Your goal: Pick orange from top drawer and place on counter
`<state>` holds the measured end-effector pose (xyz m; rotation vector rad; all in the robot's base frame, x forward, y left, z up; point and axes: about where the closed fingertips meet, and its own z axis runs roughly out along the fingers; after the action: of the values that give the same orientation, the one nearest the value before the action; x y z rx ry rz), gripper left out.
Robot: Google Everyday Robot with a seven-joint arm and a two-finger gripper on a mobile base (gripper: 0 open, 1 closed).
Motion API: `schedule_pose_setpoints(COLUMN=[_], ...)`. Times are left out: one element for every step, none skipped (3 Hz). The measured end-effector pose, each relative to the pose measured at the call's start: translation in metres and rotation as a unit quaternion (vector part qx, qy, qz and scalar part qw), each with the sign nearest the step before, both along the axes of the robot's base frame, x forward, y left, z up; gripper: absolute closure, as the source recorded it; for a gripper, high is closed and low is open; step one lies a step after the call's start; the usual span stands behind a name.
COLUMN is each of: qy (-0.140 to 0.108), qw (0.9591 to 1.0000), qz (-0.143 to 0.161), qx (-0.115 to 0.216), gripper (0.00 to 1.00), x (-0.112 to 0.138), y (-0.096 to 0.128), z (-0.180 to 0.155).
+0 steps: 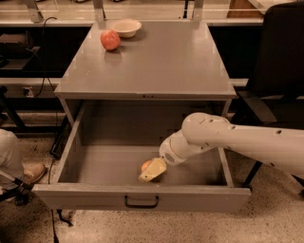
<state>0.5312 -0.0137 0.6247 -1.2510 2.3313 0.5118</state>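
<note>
The top drawer (71, 156) of the grey cabinet is pulled wide open, with its black handle (141, 203) at the front. The orange (146, 165) lies on the drawer floor near the front middle, partly hidden by my gripper. My gripper (153, 171) reaches down into the drawer from the right and sits against the orange's right side, low near the floor. The counter (152, 61) is the flat grey cabinet top behind the drawer.
A reddish apple-like fruit (110, 40) and a pale bowl (125, 27) sit at the counter's far left. Metal posts (99, 10) stand behind it. A dark chair (280, 71) is at the right. A person's shoe (29, 173) is on the floor at the left.
</note>
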Motion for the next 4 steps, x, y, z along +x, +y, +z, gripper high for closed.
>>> schedule_pose_setpoints(qy=[0.003,0.000,-0.001,-0.014], qw=[1.0000,0.9998,0.9992,0.9958], qz=[0.001,0.008,0.016,0.030], qx=[0.006,0.017,0.037,0.086], gripper=[0.26,0.50,0.72,0.95], x=[-0.004,-0.010,-0.013,-0.012], y=[0.002,0.008,0.014,0.016], z=[-0.007,-0.006,-0.002,0.017])
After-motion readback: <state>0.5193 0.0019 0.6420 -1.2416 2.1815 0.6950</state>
